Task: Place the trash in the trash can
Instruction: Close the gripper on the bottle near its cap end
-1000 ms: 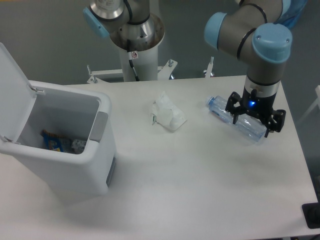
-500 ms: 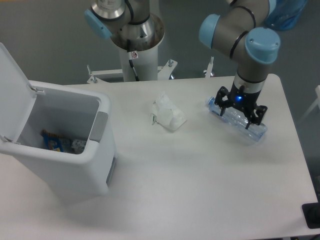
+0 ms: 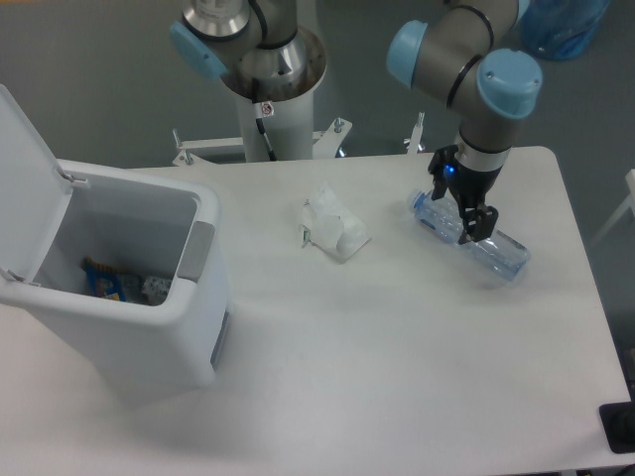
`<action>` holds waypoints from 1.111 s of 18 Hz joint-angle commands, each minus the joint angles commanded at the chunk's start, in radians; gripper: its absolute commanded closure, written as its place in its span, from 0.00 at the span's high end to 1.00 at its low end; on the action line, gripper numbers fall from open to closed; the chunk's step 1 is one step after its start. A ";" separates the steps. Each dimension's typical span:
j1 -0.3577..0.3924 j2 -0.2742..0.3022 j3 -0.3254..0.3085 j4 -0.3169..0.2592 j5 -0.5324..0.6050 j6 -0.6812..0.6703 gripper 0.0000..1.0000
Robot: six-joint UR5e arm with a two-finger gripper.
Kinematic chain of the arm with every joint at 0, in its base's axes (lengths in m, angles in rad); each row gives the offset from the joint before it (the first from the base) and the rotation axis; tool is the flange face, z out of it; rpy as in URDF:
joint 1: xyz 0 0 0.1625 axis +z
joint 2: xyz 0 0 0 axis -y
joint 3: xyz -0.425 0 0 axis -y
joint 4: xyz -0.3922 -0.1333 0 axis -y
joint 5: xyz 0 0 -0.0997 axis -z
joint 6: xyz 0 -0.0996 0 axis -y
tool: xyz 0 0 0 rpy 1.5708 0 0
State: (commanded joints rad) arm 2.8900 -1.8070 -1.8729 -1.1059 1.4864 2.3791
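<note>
The end effector (image 3: 464,210) is hanging right over the bottle (image 3: 470,239), covering its middle, and from here I cannot tell whether the fingers are gripping it or just straddling it. The arm is reaching down steeply from the upper right, wrist pointing at the surface (image 3: 397,347). The bottle is lying on its side near the right edge. The crumpled wrapper (image 3: 333,226) is sitting mid-surface, well apart from the trash can (image 3: 129,288), whose lid (image 3: 25,164) is standing open at the left, partly cut off.
</note>
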 joint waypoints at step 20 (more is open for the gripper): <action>-0.006 -0.051 -0.063 0.056 0.146 0.164 1.00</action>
State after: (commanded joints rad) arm 2.8839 -1.8576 -1.9358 -1.0495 1.6322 2.5433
